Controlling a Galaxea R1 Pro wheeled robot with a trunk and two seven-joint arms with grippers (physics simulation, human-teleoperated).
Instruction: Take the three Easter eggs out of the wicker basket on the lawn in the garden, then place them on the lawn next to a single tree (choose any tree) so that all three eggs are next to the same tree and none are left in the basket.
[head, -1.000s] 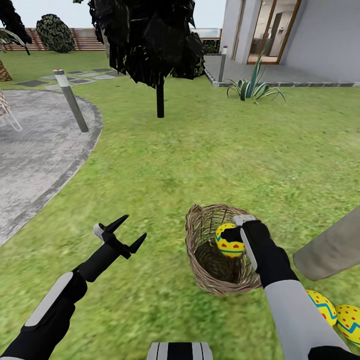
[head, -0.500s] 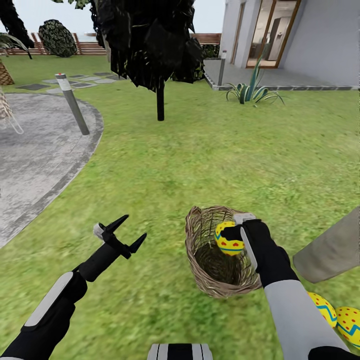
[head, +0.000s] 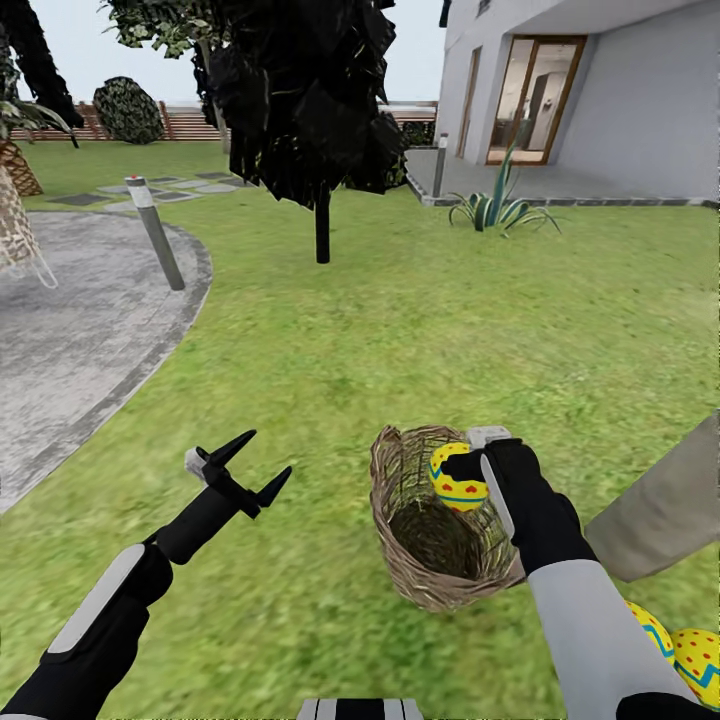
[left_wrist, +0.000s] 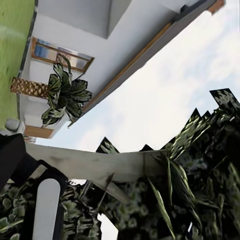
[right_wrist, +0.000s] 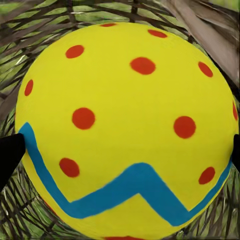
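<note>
My right gripper (head: 464, 468) is shut on a yellow Easter egg (head: 456, 484) with red dots and a blue zigzag, held at the rim of the wicker basket (head: 420, 545) on the lawn (head: 400, 330). In the right wrist view the same egg (right_wrist: 125, 120) sits between black fingertips (right_wrist: 9, 156), with the basket weave (right_wrist: 30, 20) behind it. Two more eggs (head: 652, 630) (head: 700, 662) lie on the grass at the foot of the pale tree trunk (head: 665, 515). My left gripper (head: 268, 455) hangs open and holds nothing, left of the basket.
A thin dark-trunked tree (head: 321, 225) stands ahead, with a grey bollard (head: 158, 235) beside the round stone patio (head: 70, 320) at left. A house (head: 600, 100) and a spiky plant (head: 495, 205) are at the far right. The left wrist view looks up at a pale trunk (left_wrist: 100, 165).
The camera has moved, shifting the garden down in the picture. The right gripper with the egg now sits slightly higher against the basket rim. The left arm holds its pose.
</note>
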